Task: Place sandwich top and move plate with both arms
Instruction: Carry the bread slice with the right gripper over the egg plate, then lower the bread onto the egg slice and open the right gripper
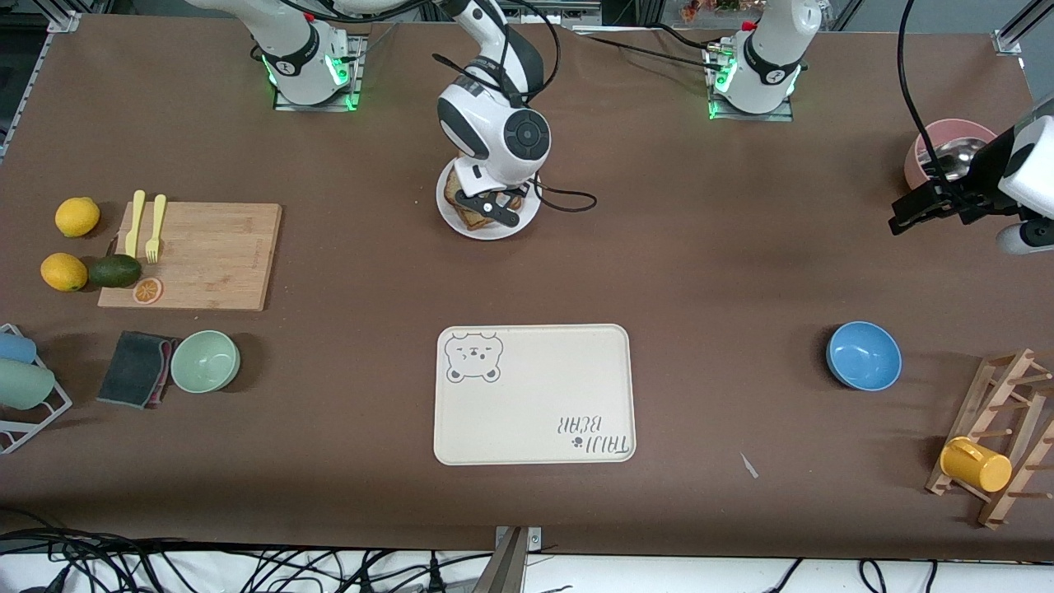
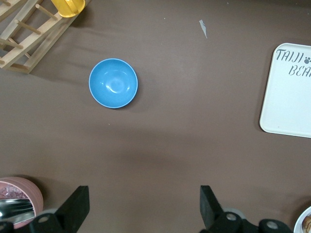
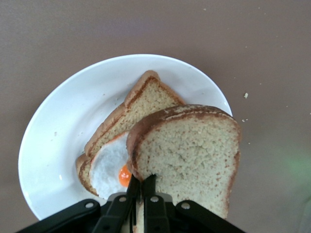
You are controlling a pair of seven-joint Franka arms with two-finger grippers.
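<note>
The right gripper [image 3: 142, 187] hangs over the plate [image 3: 63, 131], its jaws clamped on one edge of the sandwich top [image 3: 194, 155]. That plain slice is held just above the egg-topped slice [image 3: 121, 145] lying on the plate, partly covering it. The left gripper [image 2: 143, 204] waits with jaws spread wide and empty above bare counter [image 2: 160, 145], between the pink bowl [image 2: 22, 194] and the blue bowl [image 2: 113, 82].

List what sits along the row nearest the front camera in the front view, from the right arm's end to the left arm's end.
Folded dark cloth → green bowl → bear-printed tray → blue bowl → wooden rack with yellow cup.
</note>
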